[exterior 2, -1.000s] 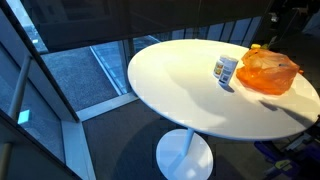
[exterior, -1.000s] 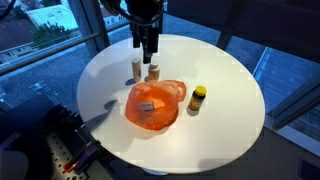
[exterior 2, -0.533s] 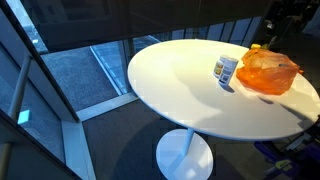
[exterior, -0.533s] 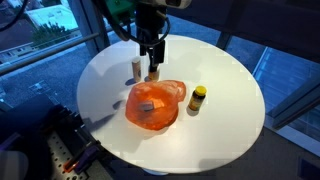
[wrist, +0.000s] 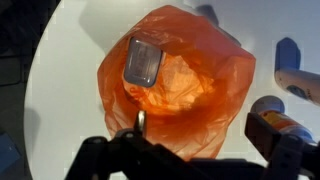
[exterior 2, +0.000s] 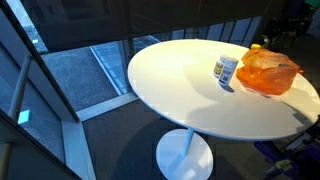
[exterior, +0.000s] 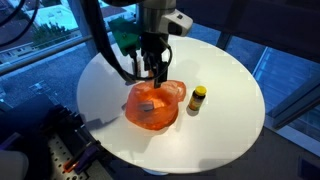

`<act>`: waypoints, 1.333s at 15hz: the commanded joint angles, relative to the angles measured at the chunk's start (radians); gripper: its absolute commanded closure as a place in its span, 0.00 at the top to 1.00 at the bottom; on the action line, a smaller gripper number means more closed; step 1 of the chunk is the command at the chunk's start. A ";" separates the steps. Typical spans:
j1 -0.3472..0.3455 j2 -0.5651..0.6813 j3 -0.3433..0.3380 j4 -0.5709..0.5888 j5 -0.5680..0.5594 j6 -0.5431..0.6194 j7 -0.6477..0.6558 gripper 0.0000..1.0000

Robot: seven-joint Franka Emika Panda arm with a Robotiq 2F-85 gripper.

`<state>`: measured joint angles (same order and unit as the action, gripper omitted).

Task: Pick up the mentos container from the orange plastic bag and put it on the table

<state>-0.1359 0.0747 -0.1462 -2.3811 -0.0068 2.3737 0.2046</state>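
Note:
The orange plastic bag lies open on the round white table. It also shows in the other exterior view and fills the middle of the wrist view. The mentos container, a grey rounded box, lies inside the bag toward its upper left in the wrist view. It shows as a grey patch in an exterior view. My gripper hangs just above the bag's far edge, open and empty. In the wrist view the gripper straddles the bag's near part, apart from the container.
A small yellow-capped bottle stands right of the bag. A white bottle and another with an orange label stand beside the bag near my right finger. A jar stands next to the bag. The table edge drops off all round.
My gripper has moved forward from over the small bottles and come down to the far edge of the orange bag. The bag and bottles have not moved.

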 commanded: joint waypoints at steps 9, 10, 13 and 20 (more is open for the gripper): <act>-0.044 0.078 -0.047 -0.083 0.002 0.192 -0.106 1.00; -0.047 0.085 -0.050 -0.087 0.004 0.201 -0.113 1.00; -0.052 0.096 -0.052 -0.098 0.008 0.220 -0.127 1.00; -0.044 0.106 -0.047 -0.122 0.008 0.259 -0.118 1.00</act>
<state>-0.1798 0.1805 -0.1951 -2.4834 -0.0068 2.5976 0.1101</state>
